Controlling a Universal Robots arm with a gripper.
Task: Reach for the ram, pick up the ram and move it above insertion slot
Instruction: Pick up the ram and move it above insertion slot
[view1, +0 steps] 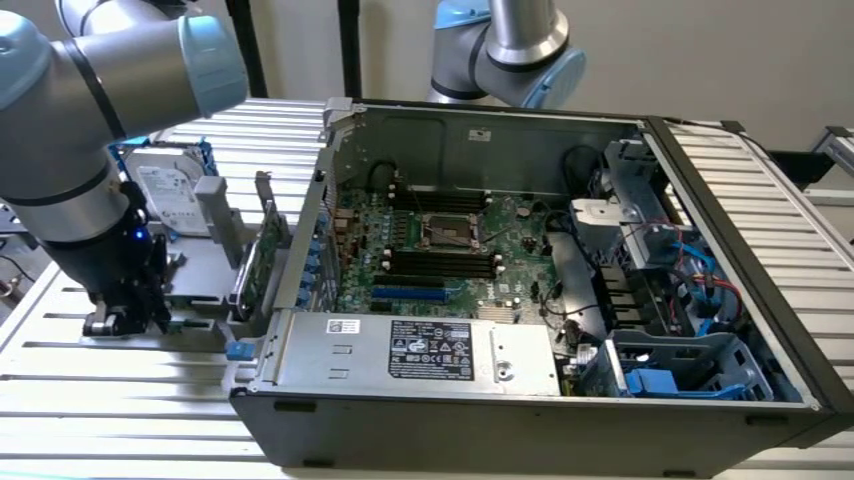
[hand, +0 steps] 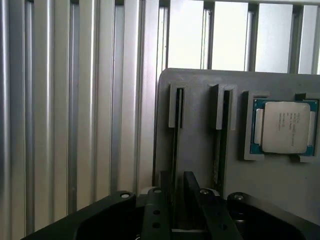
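Down at holder (hand: 200, 150) with gripper (hand: 178, 189), lined up on ram (hand: 177, 135). Found ram standing on edge in holder's outer slot, the one farthest from holder's CPU (hand: 284, 127) pocket. Looks fully seated, not lifted.

Not yet clamped on ram, still spread around it.

Judging step as the grasp at holder. To do it well:
- Confirm centring across ram's thickness. Off-centre would likely shove it against holder's slot wall.
- Clamp on the flat board faces, not the chips.
- Aim for mid-length along holder's slot to avoid tipping. Can't confirm the position along it from here.
- Pull straight out along holder's guides, no twist. Thin board, likely to bind or flex.
- Stay off neighbour slot (hand: 223, 130), which seems to hold a second stick, and off CPU beyond it.

Case (view1: 534, 400) right beside holder, toward exterior view's right.
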